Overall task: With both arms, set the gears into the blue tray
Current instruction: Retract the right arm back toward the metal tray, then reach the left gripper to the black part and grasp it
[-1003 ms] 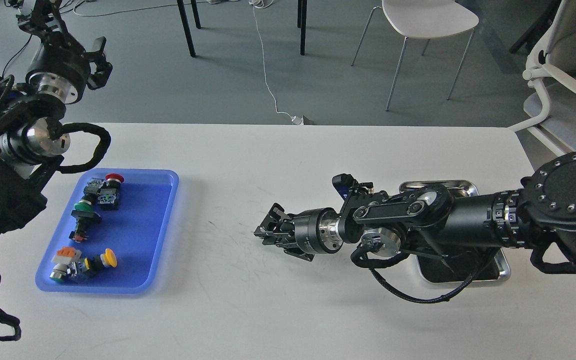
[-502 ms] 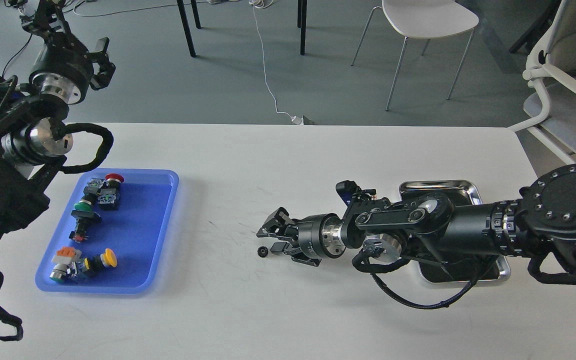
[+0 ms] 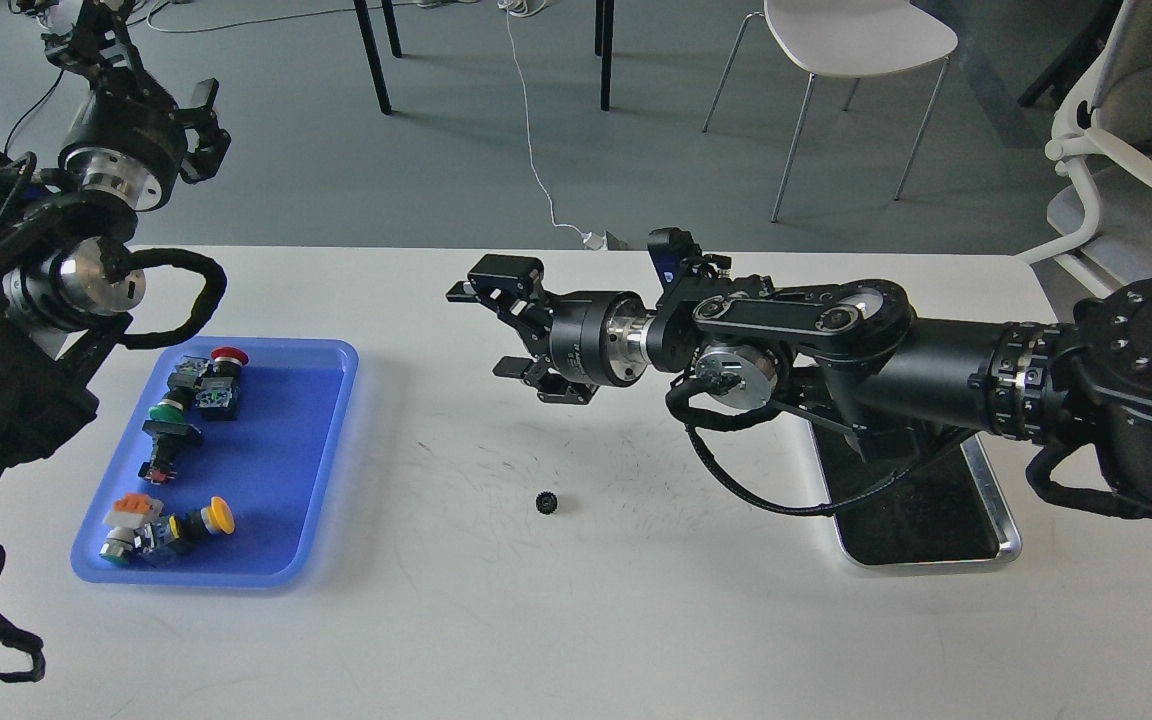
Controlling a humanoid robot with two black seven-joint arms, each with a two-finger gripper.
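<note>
One small black gear lies alone on the white table, right of the blue tray. My right gripper hovers well above and behind the gear, open, with nothing between its fingers. The blue tray sits at the left of the table and holds several push-button switches with red, green, orange and yellow caps; I see no gear in it. My left gripper is raised at the top left, beyond the table's far edge; its fingers are wide open.
A shiny steel tray with a dark bottom lies at the right, partly under my right arm. A black cable loop of the left arm hangs just behind the blue tray. Chairs and table legs stand on the floor beyond the table.
My right gripper opened and let the gear go onto the table, then rose and moved away toward the back. The left arm barely moved.
</note>
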